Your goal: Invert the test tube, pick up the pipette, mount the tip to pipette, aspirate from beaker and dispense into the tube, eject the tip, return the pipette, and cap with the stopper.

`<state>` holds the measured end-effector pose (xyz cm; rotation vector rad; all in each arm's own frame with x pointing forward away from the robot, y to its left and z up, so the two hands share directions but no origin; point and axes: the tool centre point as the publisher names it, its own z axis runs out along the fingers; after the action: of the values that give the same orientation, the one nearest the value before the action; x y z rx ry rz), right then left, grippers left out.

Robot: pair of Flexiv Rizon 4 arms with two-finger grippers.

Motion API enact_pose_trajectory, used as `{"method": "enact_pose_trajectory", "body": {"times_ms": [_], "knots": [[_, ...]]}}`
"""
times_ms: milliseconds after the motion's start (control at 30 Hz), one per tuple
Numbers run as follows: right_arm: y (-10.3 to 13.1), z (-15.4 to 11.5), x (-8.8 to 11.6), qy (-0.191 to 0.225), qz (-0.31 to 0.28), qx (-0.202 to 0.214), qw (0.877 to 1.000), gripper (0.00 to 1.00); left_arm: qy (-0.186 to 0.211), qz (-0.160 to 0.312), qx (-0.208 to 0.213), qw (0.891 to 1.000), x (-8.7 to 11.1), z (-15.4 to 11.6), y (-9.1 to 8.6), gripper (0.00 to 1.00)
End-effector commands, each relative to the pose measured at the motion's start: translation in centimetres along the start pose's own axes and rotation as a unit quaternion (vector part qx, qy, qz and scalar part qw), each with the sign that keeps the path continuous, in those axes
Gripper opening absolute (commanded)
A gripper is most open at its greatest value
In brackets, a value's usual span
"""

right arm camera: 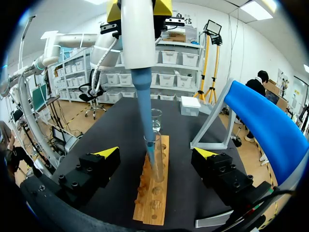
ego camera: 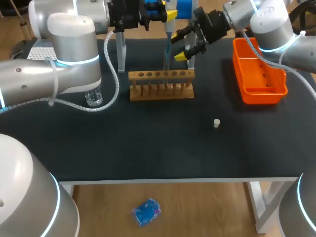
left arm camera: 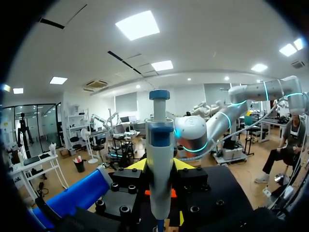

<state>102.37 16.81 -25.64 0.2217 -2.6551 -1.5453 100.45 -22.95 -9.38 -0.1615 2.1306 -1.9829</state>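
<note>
My left gripper [ego camera: 163,12] is shut on the white and blue pipette [left arm camera: 159,159], gripping its body from both sides and holding it upright. The pipette's blue shaft [right arm camera: 145,104] points down, its clear tip inside the glass test tube [right arm camera: 154,157]. That tube stands in the wooden rack [ego camera: 161,84]. My right gripper [ego camera: 183,45] is open close beside the tube, which stands ahead of its spread fingers [right arm camera: 107,153], untouched. The glass beaker [ego camera: 94,97] stands left of the rack, and a small white stopper [ego camera: 216,123] lies to the rack's front right.
An orange bin [ego camera: 259,74] sits at the right side of the table. The blue-topped pipette stand [right arm camera: 270,125] rises behind the rack, right by my right gripper. A white tip box [right arm camera: 190,105] stands beyond the beaker, near the far left.
</note>
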Motion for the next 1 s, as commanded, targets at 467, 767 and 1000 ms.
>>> {"method": "enact_pose_trajectory", "body": {"times_ms": [467, 767, 1000], "knots": [[0.0, -0.1, -0.1, 0.002, 0.000, 0.001, 1.000, 1.00, -0.003, 0.003, -0.009, 1.000, -0.1, 0.0, -0.2, 0.00], [0.3, -1.5, 0.2, 0.000, -0.007, -0.001, 1.000, 1.00, -0.003, 0.003, -0.009, 1.000, -0.1, 0.0, -0.2, 0.00], [1.4, -5.6, 1.2, -0.002, -0.011, -0.015, 1.000, 1.00, -0.003, 0.003, -0.009, 1.000, -0.1, 0.0, -0.2, 0.00]]}}
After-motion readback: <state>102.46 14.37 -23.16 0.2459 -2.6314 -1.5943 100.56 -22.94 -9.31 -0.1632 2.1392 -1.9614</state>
